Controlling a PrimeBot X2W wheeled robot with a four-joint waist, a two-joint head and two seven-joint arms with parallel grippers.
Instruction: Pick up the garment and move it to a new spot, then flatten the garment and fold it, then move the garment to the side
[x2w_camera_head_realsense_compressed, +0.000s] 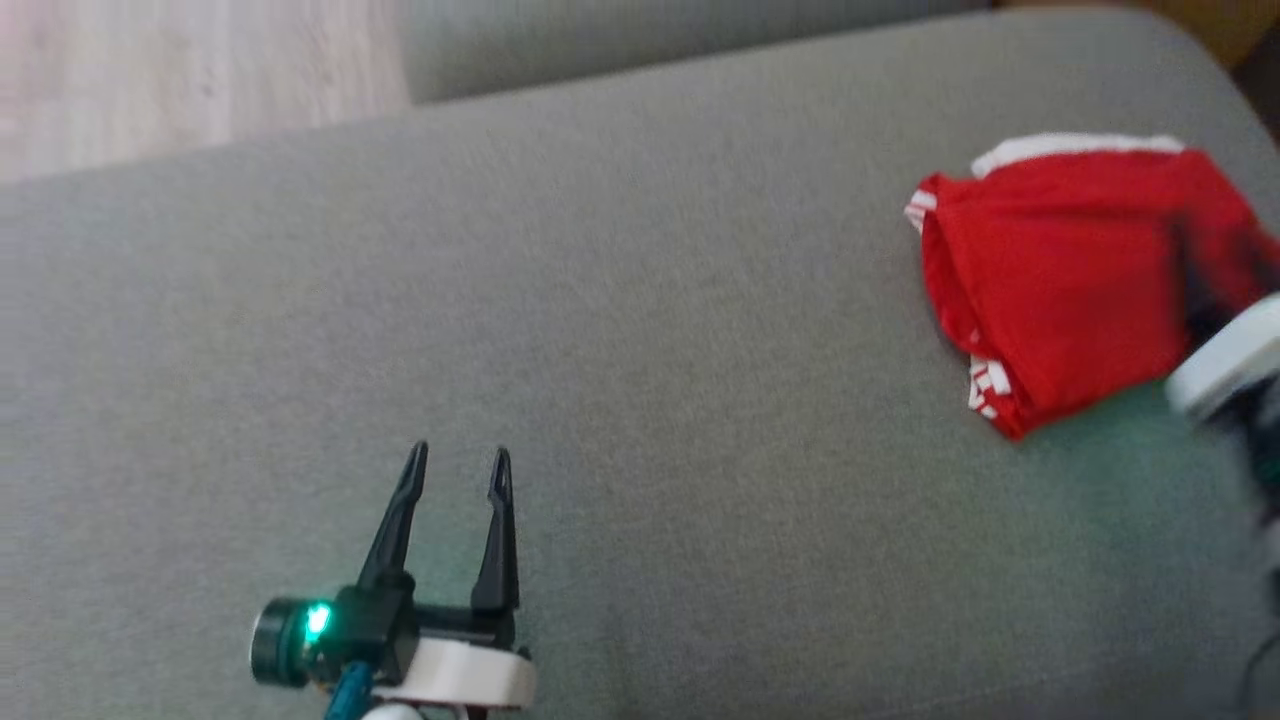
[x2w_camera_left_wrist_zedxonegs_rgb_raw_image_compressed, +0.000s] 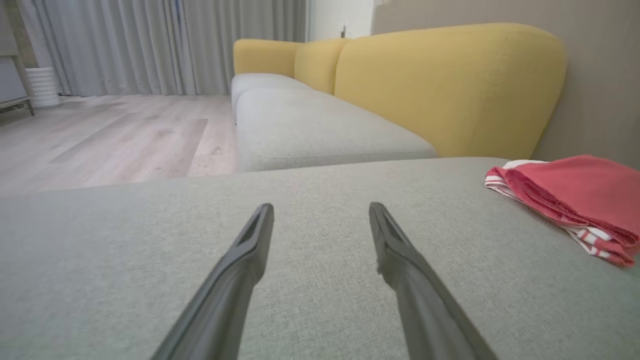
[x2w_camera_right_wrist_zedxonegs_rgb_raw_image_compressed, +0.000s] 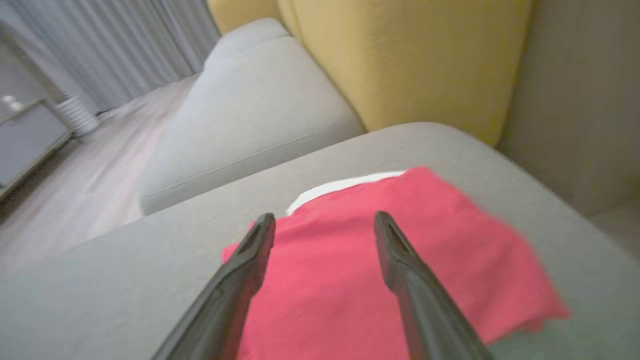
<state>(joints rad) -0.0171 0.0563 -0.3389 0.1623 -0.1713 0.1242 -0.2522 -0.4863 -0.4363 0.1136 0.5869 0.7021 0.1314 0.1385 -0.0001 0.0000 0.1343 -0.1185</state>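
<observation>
On the far right of the grey sofa cushion (x2w_camera_head_realsense_compressed: 600, 330) lies the folded red garment (x2w_camera_head_realsense_compressed: 1050, 270), with white trim showing at its edges. The right gripper (x2w_camera_right_wrist_zedxonegs_rgb_raw_image_compressed: 325, 216) is over it, fingers spread apart, gripping nothing. The left gripper (x2w_camera_head_realsense_compressed: 460, 452) is at the near left, fingers likewise apart, over bare cushion.

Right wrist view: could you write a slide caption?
Open right gripper over the red garment on a grey sofa cushion.

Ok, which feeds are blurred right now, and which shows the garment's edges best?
Right wrist view: smeared, garment edges soft. Head view: mildly soft, streaked at the right edge by the right gripper; green lamp glow beside the left tool. Left wrist view: sharpest, striped hems readable.
</observation>
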